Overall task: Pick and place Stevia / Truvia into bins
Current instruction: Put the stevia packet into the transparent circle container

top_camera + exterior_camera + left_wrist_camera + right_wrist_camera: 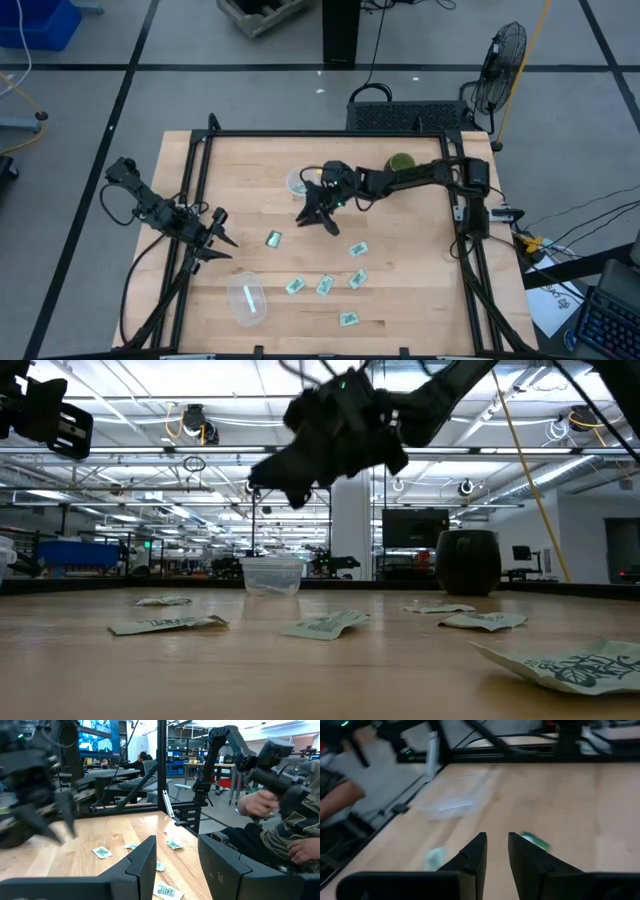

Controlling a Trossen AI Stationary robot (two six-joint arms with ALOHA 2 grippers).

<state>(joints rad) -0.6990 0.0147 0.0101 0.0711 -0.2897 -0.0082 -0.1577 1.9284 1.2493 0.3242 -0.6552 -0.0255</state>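
Observation:
Several green-and-white Stevia sachets lie flat on the wooden table: one (pixel 273 239) left of centre, the others (pixel 325 286) nearer the near edge. The round clear cup (pixel 298 182) stands toward the far side, and the oval clear tub (pixel 247 298) sits near the near left. My right gripper (pixel 320 217) hangs open in the air just near of the cup and holds nothing. In its wrist view (pixel 497 847) a sachet (pixel 535 840) lies beyond its fingertips. My left gripper (pixel 220 238) waits open over the table's left part (pixel 180 860).
A dark green mug (pixel 402 162) stands at the far right, behind the right arm (pixel 420 175). A black frame (pixel 320 135) rims the table. A person's hands (pixel 257 805) show beyond the table in the left wrist view. Bare wood lies at the table's right.

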